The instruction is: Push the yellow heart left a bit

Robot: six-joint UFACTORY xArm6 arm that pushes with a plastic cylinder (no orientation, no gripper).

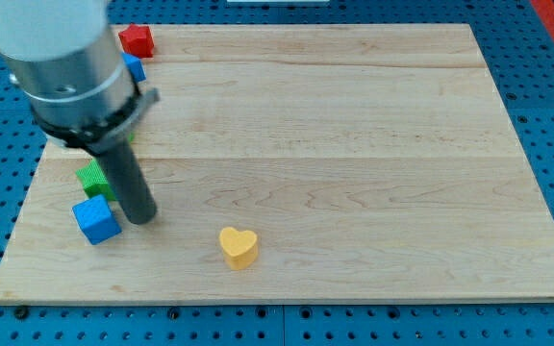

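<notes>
Currently, yellow heart [239, 246]: near tabletop [354, 144] bottom edge, left of centre.
End effector: a bare rod, no jaws; my tip [142, 220] sits on the heart's left, close to blue cube [96, 220].
Risk: pushing from here sends it right.
Farther: green block [93, 178], red block [137, 40] may get knocked.

One view only; no second view is supplied, so no overlap applies. The camera looks down on the wooden board [335, 144] from above and from the side of its near long edge, tilted forward: the board's far edge, at the view's top, reads shorter than its near edge at the view's bottom. Range is moderate; the board fills most of the frame, all four edges visible, ringed by blue perforated table [546, 115]. The arm's grey housing [65, 58] stands large over the board's upper-left corner, nearest the lens.
</notes>
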